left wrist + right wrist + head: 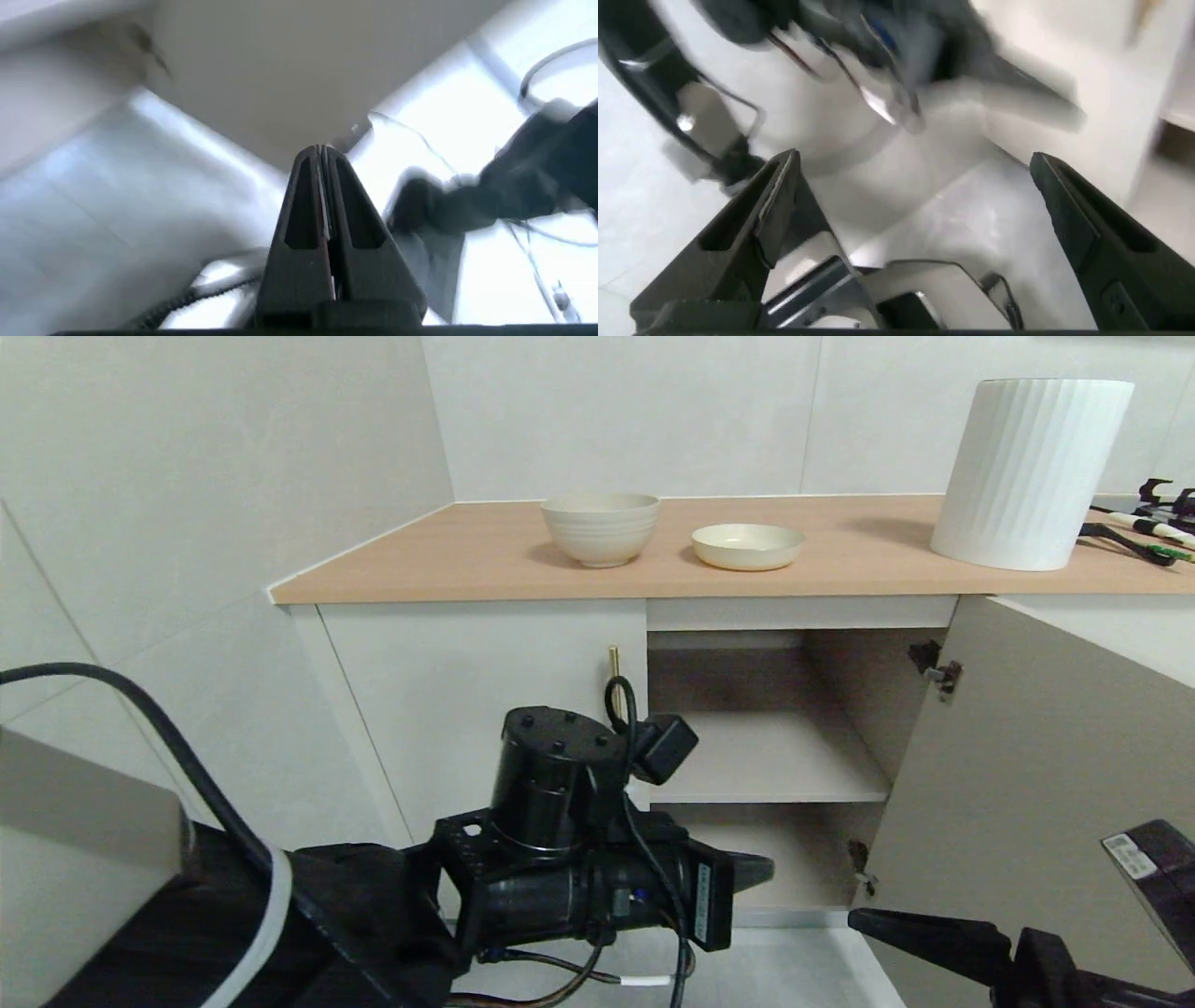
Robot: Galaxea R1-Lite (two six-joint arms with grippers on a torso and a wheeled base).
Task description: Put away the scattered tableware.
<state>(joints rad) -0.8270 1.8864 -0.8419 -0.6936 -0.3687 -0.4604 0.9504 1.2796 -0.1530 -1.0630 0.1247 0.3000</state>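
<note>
Judging by how things lie, the pick-up step is only beginning: the cabinet is standing open and neither arm is carrying anything. On the head view, the left gripper (752, 871) is hanging low at about 6 o'clock, in front of the cabinet's open compartment, and its fingers are pressing flat together with nothing between them. The right gripper (915, 161) is sitting lower at 5 o'clock, with its jaws spreading wide and empty.

The tableware is waiting on the counter (448, 565). A ribbed bowl (600, 527) is resting near 12 o'clock, and a shallow dish (748, 545) is lying just beside it at its 3 o'clock, apart from it. Both are looking like matte cream ceramic or melamine. The bowl is deep and round with fine horizontal ridges, while the dish is low, smooth and thin-rimmed. The counter is showing a pale wood-grain laminate.

Below, the open cabinet door (1027, 775) is swinging out at 4 o'clock, baring a flat pale shelf (766, 761). A tall fluted white cylinder (1032, 471) is standing at 2 o'clock, with dark-handled utensils (1144, 527) lying beyond it.

The next move is probably calling for an arm to rise to counter height and pinch a rim. The open right gripper seems readier. The smooth rims may be slippery, so a firm pinch is looking wise.
</note>
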